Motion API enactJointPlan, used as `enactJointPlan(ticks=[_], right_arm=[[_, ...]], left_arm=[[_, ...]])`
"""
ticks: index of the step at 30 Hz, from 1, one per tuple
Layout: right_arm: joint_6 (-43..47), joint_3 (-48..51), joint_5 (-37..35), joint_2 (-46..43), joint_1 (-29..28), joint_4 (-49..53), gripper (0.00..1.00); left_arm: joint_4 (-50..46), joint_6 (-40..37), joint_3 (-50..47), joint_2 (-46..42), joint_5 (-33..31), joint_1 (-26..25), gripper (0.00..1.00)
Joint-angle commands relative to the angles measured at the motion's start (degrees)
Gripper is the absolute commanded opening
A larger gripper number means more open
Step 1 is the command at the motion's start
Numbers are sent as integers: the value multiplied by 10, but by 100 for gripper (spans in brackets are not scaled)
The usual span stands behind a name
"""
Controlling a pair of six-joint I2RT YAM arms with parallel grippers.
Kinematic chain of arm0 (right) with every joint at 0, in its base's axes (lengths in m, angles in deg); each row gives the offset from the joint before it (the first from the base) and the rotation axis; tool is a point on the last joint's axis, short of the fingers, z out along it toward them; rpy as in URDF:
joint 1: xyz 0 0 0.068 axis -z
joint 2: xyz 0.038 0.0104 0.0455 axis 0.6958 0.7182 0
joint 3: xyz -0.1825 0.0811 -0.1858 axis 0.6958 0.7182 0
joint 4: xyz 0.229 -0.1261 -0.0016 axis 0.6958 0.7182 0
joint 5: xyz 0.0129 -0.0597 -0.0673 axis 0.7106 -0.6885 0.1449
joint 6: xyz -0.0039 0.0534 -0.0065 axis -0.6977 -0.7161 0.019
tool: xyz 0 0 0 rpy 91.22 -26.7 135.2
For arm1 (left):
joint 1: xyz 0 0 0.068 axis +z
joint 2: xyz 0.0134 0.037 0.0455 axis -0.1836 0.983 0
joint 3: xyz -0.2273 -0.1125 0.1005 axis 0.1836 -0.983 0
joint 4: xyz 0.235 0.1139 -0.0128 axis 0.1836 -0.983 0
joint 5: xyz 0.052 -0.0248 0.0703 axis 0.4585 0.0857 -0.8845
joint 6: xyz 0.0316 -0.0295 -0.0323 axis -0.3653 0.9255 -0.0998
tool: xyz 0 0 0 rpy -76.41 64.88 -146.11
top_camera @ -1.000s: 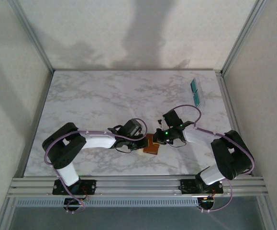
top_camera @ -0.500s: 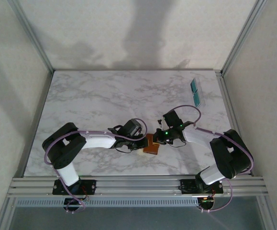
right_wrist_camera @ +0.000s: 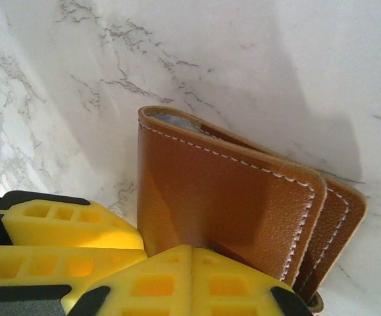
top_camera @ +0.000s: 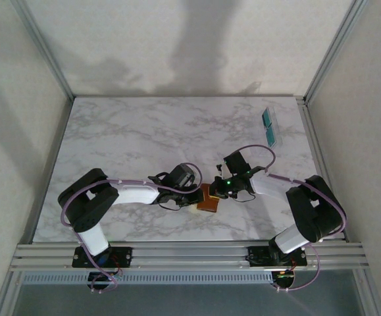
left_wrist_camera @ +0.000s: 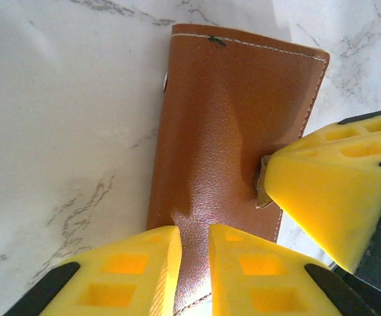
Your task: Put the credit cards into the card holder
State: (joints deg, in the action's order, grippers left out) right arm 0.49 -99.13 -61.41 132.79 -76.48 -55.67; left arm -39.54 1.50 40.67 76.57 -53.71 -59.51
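My left fingers (left_wrist_camera: 131,263): nearly together, pinching the near edge of the card holder (left_wrist_camera: 223,131); the leather runs between the pads.
My right fingers (right_wrist_camera: 151,283): pressed flat together at the holder's right edge, by the snap tab (left_wrist_camera: 261,187). I cannot tell whether they nip a thin layer of leather.
Card holder: folded on the bench (top_camera: 144,131) near its front edge, between my two wrists.
Risk: my pinch looks shallow, so a pull may slip the leather free. Tugging from both sides could drag the holder across the bench rather than open it.
Hard to make out: a pale sliver (right_wrist_camera: 167,118) in the folded edge, perhaps a card. The inner pockets are hidden.
Credit cards (top_camera: 268,118): teal, in the clear tray (top_camera: 275,126) at the far right, well apart.
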Motion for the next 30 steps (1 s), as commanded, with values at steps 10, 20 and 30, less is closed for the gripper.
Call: enactJointPlan(ticks=[10, 20, 30], right_arm=[[-3, 8, -98, 85, -3, 100, 0], [-8, 0, -53, 126, -2, 128, 0], [-24, -18, -44, 82, -18, 177, 0]], left_arm=[[-35, 11, -28, 9, -32, -7, 20], [-32, 16, -27, 7, -39, -6, 21], [-7, 24, -30, 8, -46, -7, 21]])
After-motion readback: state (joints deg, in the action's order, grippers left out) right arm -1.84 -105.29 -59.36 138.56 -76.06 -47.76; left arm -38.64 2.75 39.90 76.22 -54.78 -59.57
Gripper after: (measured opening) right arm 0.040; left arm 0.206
